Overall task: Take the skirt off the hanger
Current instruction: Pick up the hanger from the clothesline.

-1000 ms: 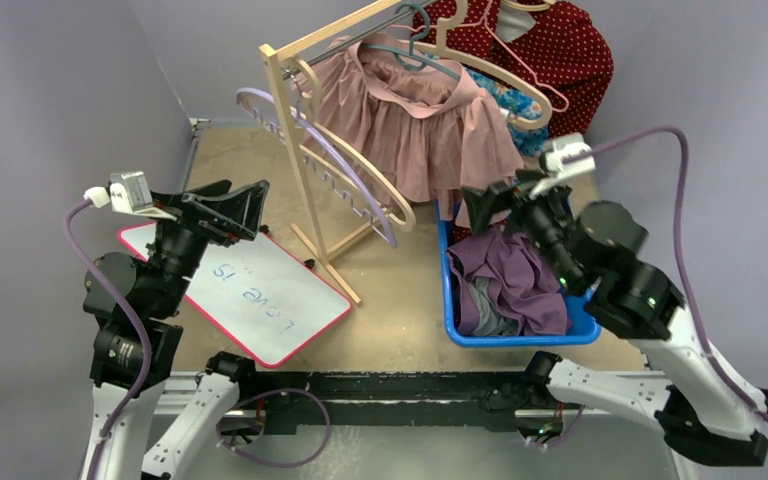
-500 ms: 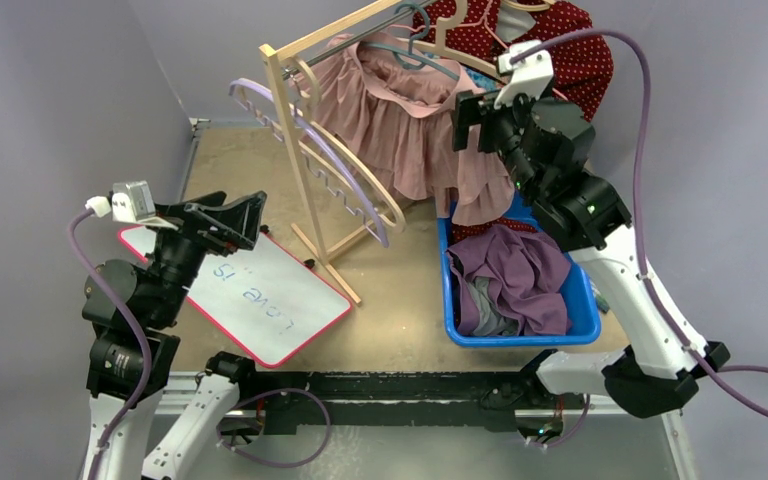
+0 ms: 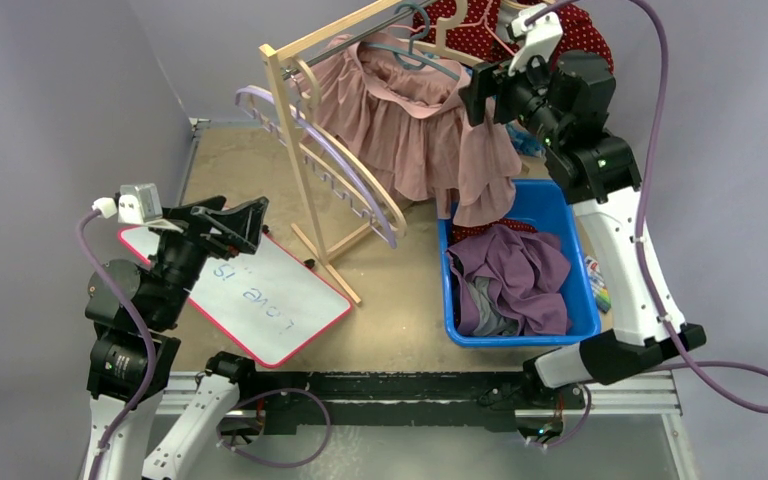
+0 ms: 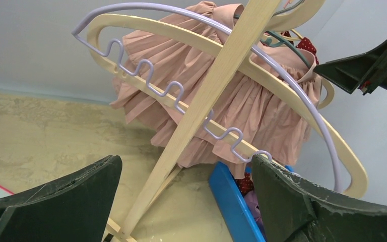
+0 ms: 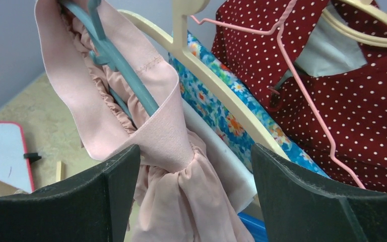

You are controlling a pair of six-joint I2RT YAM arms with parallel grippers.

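Observation:
A pink ruffled skirt [image 3: 415,125] hangs on a teal hanger [image 3: 415,52] from the wooden rack's rail [image 3: 335,38]. In the right wrist view the skirt's waistband [image 5: 153,113] loops over the teal hanger [image 5: 116,60], and gathered fabric lies between my wide-open jaws. My right gripper [image 3: 480,92] is raised at the skirt's right end, open, with fabric between the fingers. My left gripper [image 3: 235,215] is open and empty, high at the left over the whiteboard, facing the rack. The skirt also shows in the left wrist view [image 4: 242,101].
A blue bin [image 3: 560,205] holds purple and grey clothes below the right arm. Empty cream [image 3: 360,170] and lilac [image 3: 340,160] hangers hang at the rack's front. A red dotted dress [image 3: 560,45] and a floral garment [image 5: 232,121] hang behind. A whiteboard [image 3: 260,295] lies at the left.
My right arm has moved from over the bin to the skirt's right end at the rail, and its open jaws now straddle the waistband fabric. My left arm has barely moved.

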